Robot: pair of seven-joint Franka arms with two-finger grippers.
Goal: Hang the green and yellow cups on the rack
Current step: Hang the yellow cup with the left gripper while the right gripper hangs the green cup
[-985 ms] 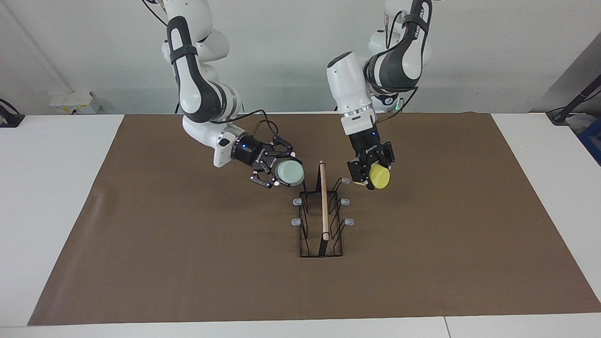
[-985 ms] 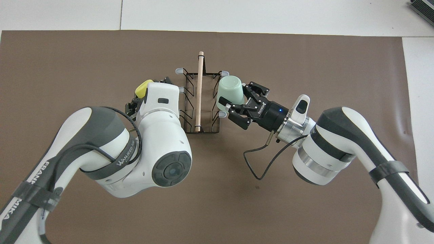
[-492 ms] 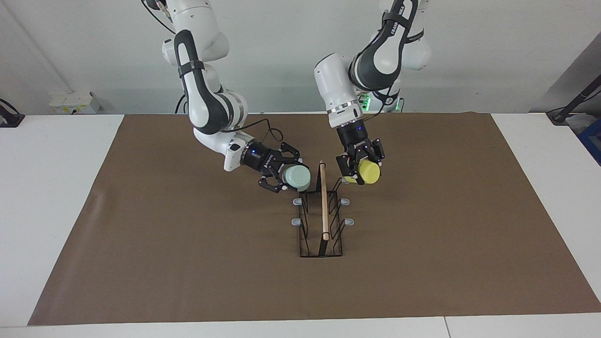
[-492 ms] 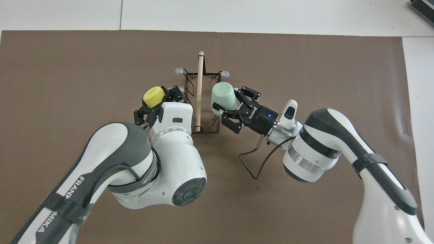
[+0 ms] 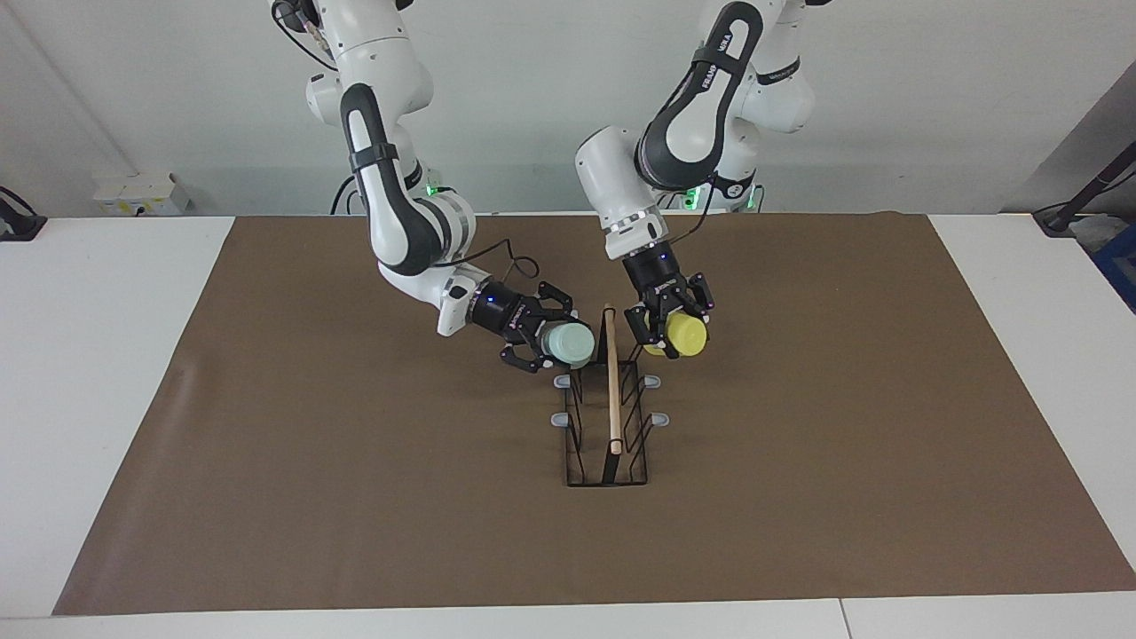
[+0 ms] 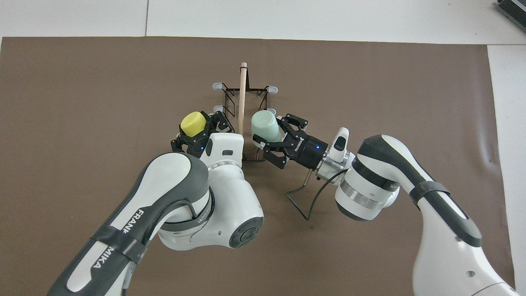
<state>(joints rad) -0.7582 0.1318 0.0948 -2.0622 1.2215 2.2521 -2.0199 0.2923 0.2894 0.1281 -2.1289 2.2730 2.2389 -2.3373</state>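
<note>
We see the rack [image 5: 609, 417] standing on the brown mat [image 5: 355, 497] that covers the surface [image 5: 106, 373], mid-table. Its long axis and the wooden rod [image 5: 611, 373] on top run from the robots' end outward. The grey-tipped prongs [image 5: 563, 382] stick out to both sides; none of those we can see carries a cup.

Left claw [image 5: 667, 330] is clamped on the yellow cup [image 5: 686, 333], in the air over the rack's end nearest the robots, on the left arm's side of the rod. The left arm comes down steeply from its base, with the wrist tilted away from the rack. We see the cup's closed base pointing up and away from the robots; its mouth is hidden by the claw. In the overhead view the yellow cup [image 6: 193, 123] sits just beside the rack's wires; we cannot tell whether they touch.

Right claw [image 5: 543, 342] is clamped on the green cup [image 5: 568, 343], over the same end of the rack on the right arm's side. The right forearm reaches in low and nearly level, wrist aimed at the rod. The green cup [image 6: 264, 125] is held roughly upside down, base up, mouth down. It is close against the rod; we cannot tell whether it is on a prong.

Both cups are empty as far as we can see.
</note>
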